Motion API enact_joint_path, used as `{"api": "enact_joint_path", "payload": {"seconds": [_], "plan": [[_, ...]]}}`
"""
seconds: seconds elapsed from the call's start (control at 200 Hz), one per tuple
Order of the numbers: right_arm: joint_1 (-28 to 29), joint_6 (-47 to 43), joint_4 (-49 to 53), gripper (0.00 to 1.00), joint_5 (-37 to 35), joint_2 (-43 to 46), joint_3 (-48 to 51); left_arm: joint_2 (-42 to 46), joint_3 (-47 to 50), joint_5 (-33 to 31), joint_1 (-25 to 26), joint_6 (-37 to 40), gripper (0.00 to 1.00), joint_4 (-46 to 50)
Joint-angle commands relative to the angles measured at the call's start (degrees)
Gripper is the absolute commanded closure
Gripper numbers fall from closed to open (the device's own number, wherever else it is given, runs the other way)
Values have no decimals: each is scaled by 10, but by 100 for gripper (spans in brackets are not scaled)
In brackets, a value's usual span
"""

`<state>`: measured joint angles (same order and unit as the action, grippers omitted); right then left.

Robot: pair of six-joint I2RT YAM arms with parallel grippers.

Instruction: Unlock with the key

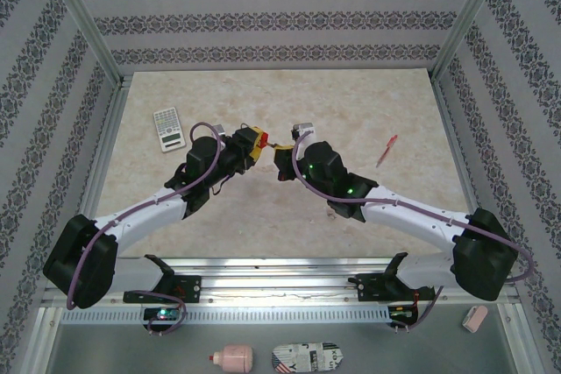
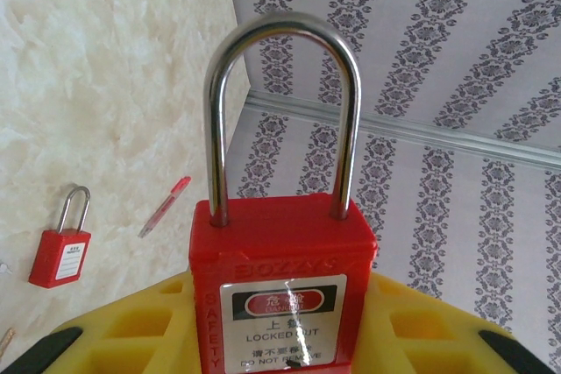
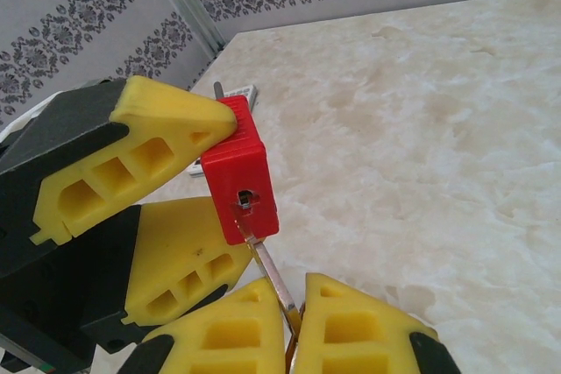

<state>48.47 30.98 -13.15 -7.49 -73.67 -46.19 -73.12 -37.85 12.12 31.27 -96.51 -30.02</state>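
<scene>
Desk (image 1: 351, 120): arms meet above ctr. L end effector (image 1: 253, 145) pinches padlock (image 2: 279, 278) by body, shackle closed, held off desk. R end effector (image 3: 294, 314) pressed on key (image 3: 270, 273). Blade axis lines up w/ keyway (image 3: 244, 201), tip at its mouth; insertion depth unclear. Judgement: R arm nearer, pushes in, turns.

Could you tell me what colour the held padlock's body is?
Red; the padlock shows best in the left wrist view.

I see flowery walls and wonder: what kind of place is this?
Probably a robot testing booth, not a home: patterned panels on a metal frame box in a marble-look table, and two robot arms hold a red padlock and key.
</scene>
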Motion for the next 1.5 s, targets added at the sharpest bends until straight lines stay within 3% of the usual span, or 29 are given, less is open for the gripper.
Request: {"api": "enact_joint_path", "payload": {"seconds": [0.0,0.694,1.124,1.499], "plan": [[-7,-14,-17,100,-10,-7,-8,2,-17,1,11,-11,100,-32],[0,-43,-86,100,6,-32,18,-28,-42,14,33,-37,100,-53],[-28,-85,-67,100,94,-20,17,-26,-61,69,37,-3,100,-26],[-39,-40,-67,100,94,-15,20,-53,-73,100,47,7,100,-102]]}}
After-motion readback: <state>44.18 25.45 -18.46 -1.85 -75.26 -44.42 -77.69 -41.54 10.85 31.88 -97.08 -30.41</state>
